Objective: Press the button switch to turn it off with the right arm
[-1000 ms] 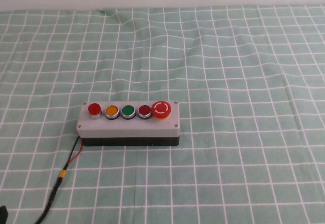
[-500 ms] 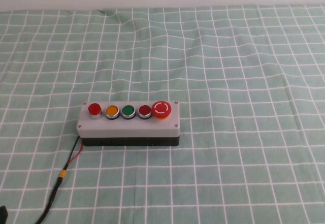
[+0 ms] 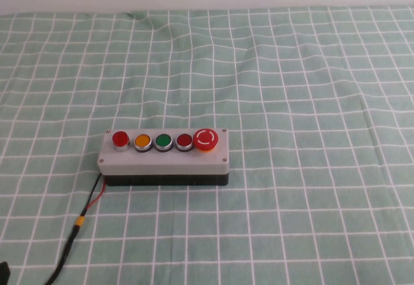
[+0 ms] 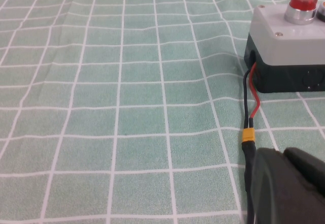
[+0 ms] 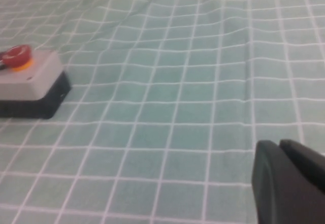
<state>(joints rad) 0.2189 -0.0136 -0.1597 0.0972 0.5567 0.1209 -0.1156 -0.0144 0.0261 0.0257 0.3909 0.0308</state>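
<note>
Cloth [image 3: 291,91], green with a white grid, covers the whole table, and on it we see a grey box [image 3: 163,159] with a black base, set left of centre in the high view. The box carries five buttons in one row along its top. The button switch [image 3: 120,139], small, bright red and ringed in silver, sits at the row's left end. Just beside it comes the orange button [image 3: 142,141], then the green button [image 3: 162,141], the darker red button [image 3: 184,141] and the large mushroom button [image 3: 206,139] at the right end. A cable [image 3: 84,211] of black and red wires leaves the box's left end and runs toward the near edge.

We find only the left gripper's fingertips in the high view. The left gripper [image 4: 287,186] shows in its wrist view only as a dark mass low over the cloth, near the cable; it is closed. The right gripper [image 5: 287,181] shows likewise in its own wrist view, well apart from the box, and it is closed too.
</note>
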